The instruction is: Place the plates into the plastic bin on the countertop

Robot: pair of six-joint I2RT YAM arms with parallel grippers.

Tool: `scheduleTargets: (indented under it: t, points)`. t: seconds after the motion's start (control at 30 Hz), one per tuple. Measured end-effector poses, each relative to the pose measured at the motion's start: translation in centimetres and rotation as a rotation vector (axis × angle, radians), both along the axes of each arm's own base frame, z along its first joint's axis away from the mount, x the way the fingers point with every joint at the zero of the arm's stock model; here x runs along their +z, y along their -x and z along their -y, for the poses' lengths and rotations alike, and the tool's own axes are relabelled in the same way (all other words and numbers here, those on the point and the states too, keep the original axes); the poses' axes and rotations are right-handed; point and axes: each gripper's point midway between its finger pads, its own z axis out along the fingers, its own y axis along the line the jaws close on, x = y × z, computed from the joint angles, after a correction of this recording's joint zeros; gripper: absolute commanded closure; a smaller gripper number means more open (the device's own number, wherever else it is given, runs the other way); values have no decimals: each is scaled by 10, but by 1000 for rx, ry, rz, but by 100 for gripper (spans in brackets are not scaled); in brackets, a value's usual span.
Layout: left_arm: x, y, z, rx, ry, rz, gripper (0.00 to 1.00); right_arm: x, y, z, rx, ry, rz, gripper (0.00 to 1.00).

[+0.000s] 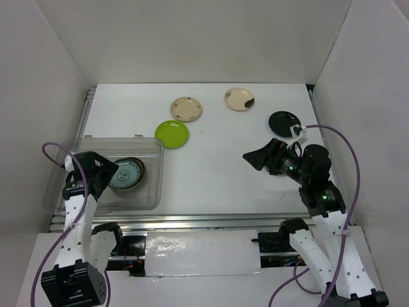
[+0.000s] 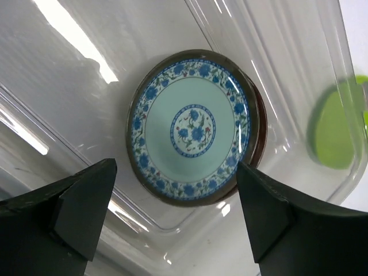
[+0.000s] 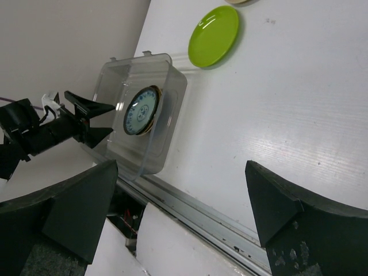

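Clear plastic forms the bin (image 1: 148,192) at the left of the countertop (image 1: 217,182), and a blue-flowered plate (image 2: 192,126) lies inside it. The left gripper (image 1: 102,171) hangs just above that plate, jaws apart and empty. The right gripper (image 1: 250,158), jaws also wide apart and empty, hovers near the black plate (image 1: 283,122). The green plate (image 1: 172,133), a cream plate (image 1: 186,109) with small marks on its rim and a dark-marked cream plate (image 1: 239,98) lie loose on the countertop.

The plates look stiff, light and glossy, so probably slippery. The raised rim is the place to pinch.

The left wrist view shows a brown edge under the blue-flowered plate, perhaps another plate. Only the top view shows the black plate.
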Motion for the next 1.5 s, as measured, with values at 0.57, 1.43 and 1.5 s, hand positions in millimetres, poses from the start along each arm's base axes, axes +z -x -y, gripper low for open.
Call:
scheduleTargets:
  t: [0.57,1.43,1.5]
  points:
    - [68,-62,288,-1021,29,226,1,18,-6,39,-271,6,31,0]
    - [-56,-138,629,-1226,514,295,45,53,51,63,-385,-104,128,0]
    - [-64,-139,627,-1181,505,270,63,52,55,63,-380,-103,125,0]
